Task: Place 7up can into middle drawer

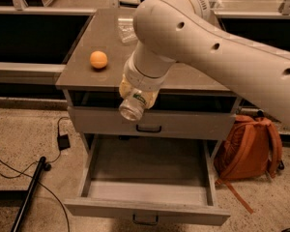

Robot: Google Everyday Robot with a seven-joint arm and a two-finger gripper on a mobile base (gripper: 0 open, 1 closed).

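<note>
The 7up can [132, 105] is silvery with a bit of green print. It hangs tilted in front of the cabinet's front edge, over the shut upper drawer [183, 123]. My gripper [137, 94] is at the end of the big white arm and is shut on the can, its yellowish fingers [127, 88] around the can's upper part. The middle drawer [92, 172] is pulled out at the bottom, a shallow grey box with nothing in it. Its dark bar handle [145, 221] is on the front. The can is well above the drawer's back part.
An orange fruit [98, 59] lies on the cabinet top [82, 71] at the left. A clear plastic bottle [126, 29] lies further back. An orange backpack [249, 149] leans at the cabinet's right. Cables [9, 170] and a black pole [31, 190] lie on the floor at the left.
</note>
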